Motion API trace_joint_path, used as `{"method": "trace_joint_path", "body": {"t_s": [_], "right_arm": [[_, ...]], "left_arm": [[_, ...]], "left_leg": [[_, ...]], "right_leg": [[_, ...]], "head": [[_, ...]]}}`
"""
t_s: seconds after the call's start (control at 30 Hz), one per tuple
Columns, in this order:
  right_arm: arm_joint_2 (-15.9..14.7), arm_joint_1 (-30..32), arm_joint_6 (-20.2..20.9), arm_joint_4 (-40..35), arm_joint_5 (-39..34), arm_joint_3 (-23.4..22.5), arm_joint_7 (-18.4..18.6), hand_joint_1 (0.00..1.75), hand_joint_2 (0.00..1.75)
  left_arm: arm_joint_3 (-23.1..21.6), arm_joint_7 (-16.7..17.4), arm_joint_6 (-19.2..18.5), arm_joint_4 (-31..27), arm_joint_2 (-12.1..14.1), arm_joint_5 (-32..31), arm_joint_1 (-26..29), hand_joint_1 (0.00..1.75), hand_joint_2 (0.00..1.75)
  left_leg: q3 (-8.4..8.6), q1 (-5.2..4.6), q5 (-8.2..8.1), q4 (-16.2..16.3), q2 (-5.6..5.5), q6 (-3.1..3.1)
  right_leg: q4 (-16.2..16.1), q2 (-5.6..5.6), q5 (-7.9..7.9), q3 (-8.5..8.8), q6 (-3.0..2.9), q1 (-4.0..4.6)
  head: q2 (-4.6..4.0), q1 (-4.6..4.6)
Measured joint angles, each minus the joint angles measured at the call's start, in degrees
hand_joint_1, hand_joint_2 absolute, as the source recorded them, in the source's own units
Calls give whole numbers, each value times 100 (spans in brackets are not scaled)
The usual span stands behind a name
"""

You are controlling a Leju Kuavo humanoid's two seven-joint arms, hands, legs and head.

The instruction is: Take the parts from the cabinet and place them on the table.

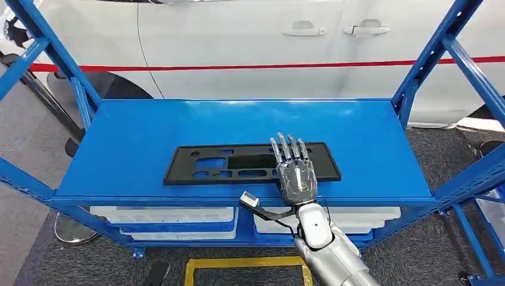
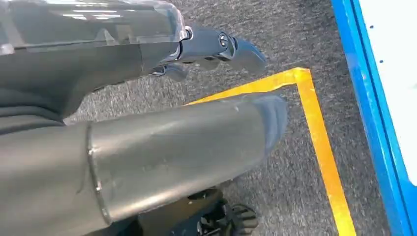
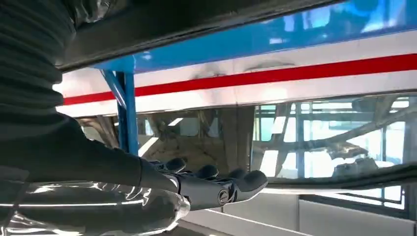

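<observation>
The right hand point(image 1: 296, 176) hides part of the black panel point(image 1: 238, 162).

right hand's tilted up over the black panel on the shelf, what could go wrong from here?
1. The right robot hand is tilted up, fingers straight, above the flat black plastic panel with cut-outs; with only the thumb under an edge, it may slide rather than lift.
2. The panel sits near the front edge of the blue metal shelf; dragging could tip it off.
3. One-handed, the long panel may swing.

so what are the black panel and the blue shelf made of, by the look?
Black panel: likely moulded plastic, matte, with clean rectangular cutouts and no glare. Blue shelf: looks like painted sheet metal, glossy, reflecting the white car behind it. The right hand is over the panel.
</observation>
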Motion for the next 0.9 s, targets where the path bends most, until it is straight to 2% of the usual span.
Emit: {"method": "trace_joint_path", "body": {"t_s": [0.03,0.07,0.1,0.17,0.2,0.23,0.27,0.33,0.37,0.4,0.43,0.47,0.53,0.57,0.67,0.7,0.73,0.77,0.83,0.87,0.9], "right_arm": [[0,-11,0,2,0,0,-11,175,175],[4,-20,2,7,-2,2,-35,175,175],[2,-13,0,9,0,0,-63,175,175],[2,-10,0,9,0,0,-94,175,175],[4,-19,0,9,0,0,-107,175,175],[4,-20,0,9,0,0,-107,175,175],[7,-21,0,9,0,0,-114,175,175],[11,-12,0,9,0,0,-136,175,175],[11,0,0,9,0,0,-147,175,175],[11,11,0,9,0,0,-153,175,175],[11,14,0,9,0,0,-166,175,175],[11,10,0,7,0,0,-166,175,175],[11,-6,0,-13,0,0,-166,175,175],[13,-16,0,-24,0,0,-166,175,175],[13,-25,-4,-42,0,0,-164,175,175],[13,-31,-4,-57,0,-2,-164,175,175],[2,-33,-4,-77,0,-9,-164,175,175],[2,-37,-4,-85,-2,-9,-164,175,175],[-4,-22,-2,-87,0,-11,-164,175,175],[-15,-4,-2,-87,0,-13,-164,175,175],[-22,9,-2,-87,0,-13,-164,175,175]], "left_arm": [[0,-7,2,0,0,2,-4,0,0],[2,-20,11,0,2,9,-26,0,0],[4,-31,13,0,2,11,-27,0,0],[5,-46,15,0,4,13,-24,0,0],[7,-50,15,0,4,15,-26,0,0],[7,-55,15,0,4,15,-26,0,0],[7,-59,15,0,2,15,-32,0,0],[9,-72,15,0,2,17,-26,0,0],[11,-74,15,0,2,20,-19,0,0],[18,-77,15,0,4,28,-9,0,0],[24,-77,15,0,4,44,-6,0,0],[31,-79,15,0,4,57,-10,0,0],[42,-85,17,0,7,59,-20,0,0],[46,-85,17,0,9,61,-27,0,0],[50,-96,15,0,9,74,-13,0,0],[50,-101,15,0,9,76,-14,0,0],[50,-107,15,0,2,76,-14,0,0],[52,-114,15,0,2,81,-23,0,0],[55,-122,15,0,4,81,-29,0,0],[55,-122,15,0,4,81,-25,0,0],[55,-122,15,0,4,79,-15,0,0]], "left_leg": [[-21,0,-47,70,0,-34],[-71,-44,-92,149,-14,-91],[-79,-44,-92,136,-15,-114],[-62,-18,-87,113,-15,-161],[-64,-15,-109,128,-17,-186],[-98,-7,-207,229,-11,-216],[-220,-7,-397,500,-8,-239],[-661,2,-857,1452,-5,-279],[-833,2,-968,1810,-5,-283],[-920,1,-943,1968,-5,-276],[-861,1,-785,1817,-5,-262],[-691,-1,-538,1434,-5,-238],[-182,-11,-3,344,-5,-159],[-100,-47,-85,169,-13,-146],[-104,-72,-68,131,-18,-111],[-87,-69,-32,65,-17,-63],[-29,1,30,-19,8,-15],[-24,-11,52,-54,8,37],[-44,-30,53,-48,12,53],[-48,-40,51,-43,13,56],[-53,-47,48,-32,12,60]], "right_leg": [[-320,-1,-37,149,2,-15],[-320,23,-54,139,-47,27],[-287,29,-62,124,-99,28],[-286,39,-64,113,-159,57],[-319,34,-43,123,-194,19],[-337,26,-39,141,-224,9],[-340,16,-38,143,-256,5],[-338,5,-45,131,-268,20],[-337,4,-47,129,-271,27],[-335,5,-50,133,-276,35],[-335,8,-52,142,-276,38],[-334,12,-54,155,-273,41],[-338,16,-68,190,-253,41],[-333,17,-74,184,-233,74],[-384,20,-28,179,-139,51],[-413,22,-10,199,-94,61],[-363,9,-68,196,-69,56],[-164,9,-240,107,-66,84],[673,12,-687,-276,-67,83],[1072,13,-838,-467,-63,83],[1310,11,-861,-584,-58,83]], "head": [[0,2],[0,0],[0,-4],[0,-2],[0,-4],[0,-2],[0,-7],[0,-4],[0,-4],[0,-4],[0,-4],[0,-4],[0,-4],[0,-4],[0,-2],[0,-4],[0,0],[0,2],[0,2],[0,0],[0,0]]}}
